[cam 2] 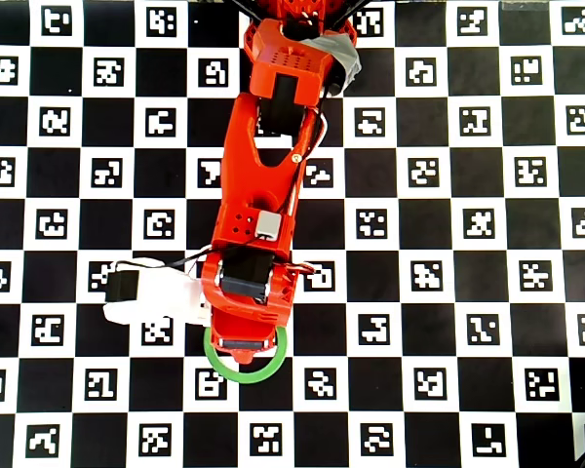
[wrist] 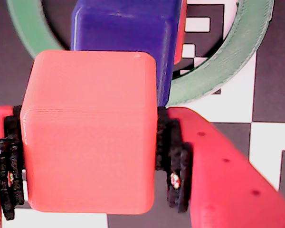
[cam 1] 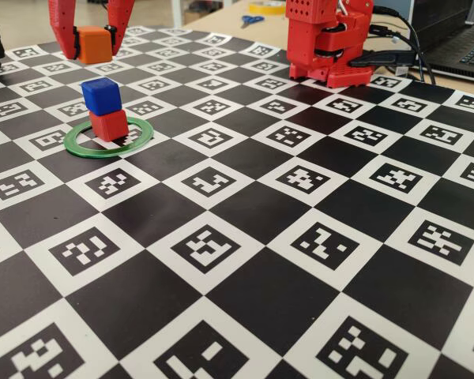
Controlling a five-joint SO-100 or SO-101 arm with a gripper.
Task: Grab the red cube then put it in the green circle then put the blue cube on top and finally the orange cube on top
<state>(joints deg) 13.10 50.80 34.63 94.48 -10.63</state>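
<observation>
The worktop (cam 1: 245, 237), covered edge to edge in a black-and-white checker pattern with coded markers, fills the fixed view. The red arm (cam 2: 268, 185) runs from the top centre of the overhead view down to the lower centre, hiding the cubes beneath it there; its base (cam 1: 328, 43) stands at the upper right of the fixed view. A white camera housing (cam 2: 151, 297) juts to the left of the wrist in the overhead view.

The green circle (cam 1: 109, 139) lies flat on the worktop at the left of the fixed view, in the upper half; in the overhead view only its lower arc shows below the wrist. The red cube (cam 1: 109, 124) sits inside the ring, with the blue cube (cam 1: 101, 95) stacked directly on it, turned slightly out of line with it.

The tool (cam 1: 93, 45) hangs at the upper left of the fixed view, above and behind the stack, pinching the orange cube (cam 1: 93, 44) between its two red fingers. In the wrist view the orange cube fills the centre, clamped by black pads (wrist: 173, 161) on both sides, with the blue cube's top just beyond it at the upper edge.
</observation>
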